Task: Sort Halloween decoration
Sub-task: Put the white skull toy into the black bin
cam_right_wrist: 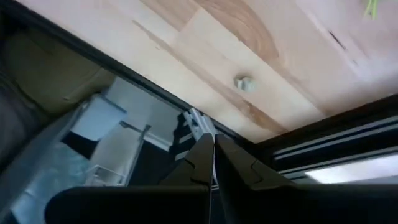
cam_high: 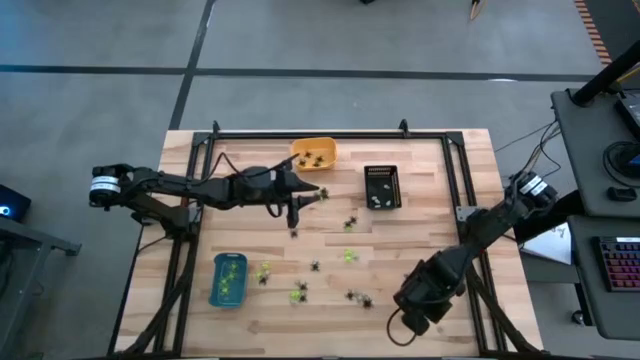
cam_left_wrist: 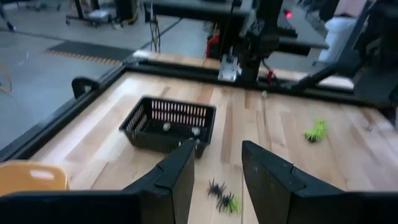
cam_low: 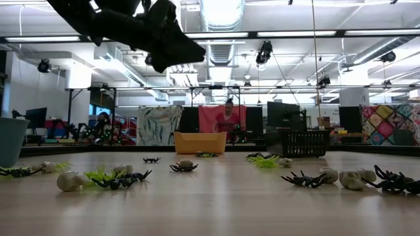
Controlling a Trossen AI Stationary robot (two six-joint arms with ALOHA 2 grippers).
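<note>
Halloween decoration trinkets lie scattered on the wooden table: black spiders (cam_high: 351, 222), lime-green pieces (cam_high: 349, 256) and whitish ones (cam_low: 71, 181). My left gripper (cam_high: 312, 192) hovers open between the orange tray (cam_high: 313, 152) and the black tray (cam_high: 382, 186). Nothing is between its fingers; a spider and a green piece (cam_left_wrist: 221, 199) lie on the table below them. My right gripper (cam_high: 412, 316) is shut and holds nothing. It hangs over the table's near right part, inside the table's dark edge frame (cam_right_wrist: 323, 134), and a whitish trinket (cam_right_wrist: 244, 83) lies on the wood beyond.
The orange tray holds black pieces, the black tray (cam_left_wrist: 168, 124) whitish ones, and the blue tray (cam_high: 228, 279) at the near left green ones. A black frame (cam_high: 330, 134) borders the table. A desk with a keyboard (cam_high: 620, 262) stands to the right.
</note>
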